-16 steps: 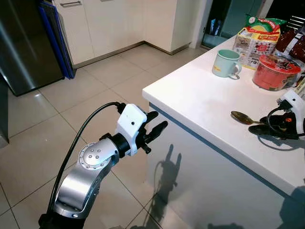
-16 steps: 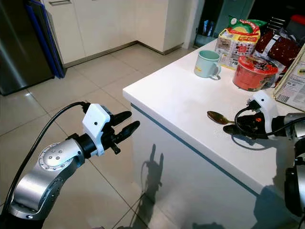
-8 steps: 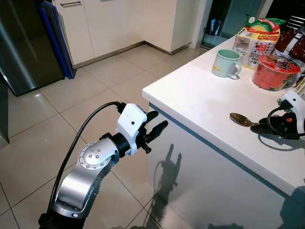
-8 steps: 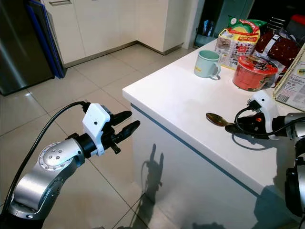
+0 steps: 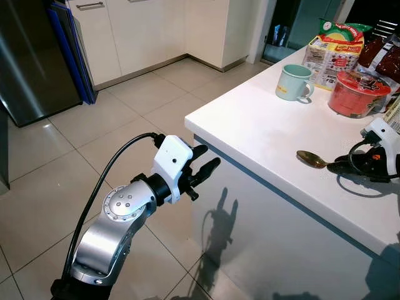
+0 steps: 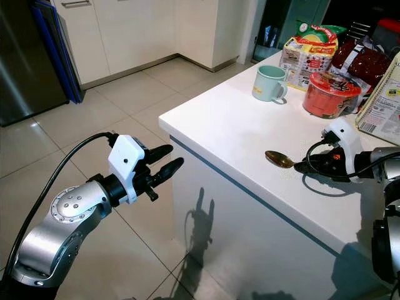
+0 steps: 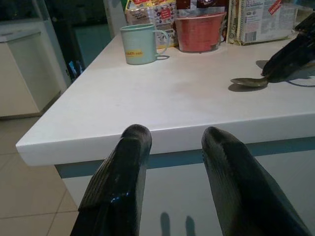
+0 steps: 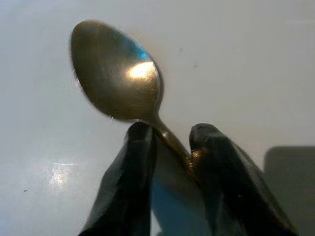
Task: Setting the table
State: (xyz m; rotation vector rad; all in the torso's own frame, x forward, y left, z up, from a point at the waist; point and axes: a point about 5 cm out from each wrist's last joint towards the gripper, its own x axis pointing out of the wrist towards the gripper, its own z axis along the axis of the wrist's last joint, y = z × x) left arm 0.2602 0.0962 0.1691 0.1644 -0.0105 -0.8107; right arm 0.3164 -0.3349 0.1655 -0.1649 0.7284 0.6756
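Observation:
A metal spoon (image 5: 310, 159) lies low over the white counter (image 5: 250, 125) near its front edge. My right gripper (image 5: 340, 165) is partly open around the spoon's handle, and the bowl (image 8: 115, 73) sticks out beyond the fingertips (image 8: 140, 132). I cannot tell whether the spoon touches the surface. My left gripper (image 5: 209, 157) hangs open in the air over the floor, just off the counter's corner, with nothing between its fingers (image 7: 128, 162).
At the back of the counter stand a pale green mug (image 5: 294, 82), a red noodle bowl (image 5: 359, 94) and several food packets (image 5: 334, 50). A dark fridge (image 5: 31, 56) and cream cabinets (image 5: 144, 31) border the tiled floor (image 5: 94, 137).
My right gripper has slid the spoon a little to the left along the counter. The left arm has not moved.

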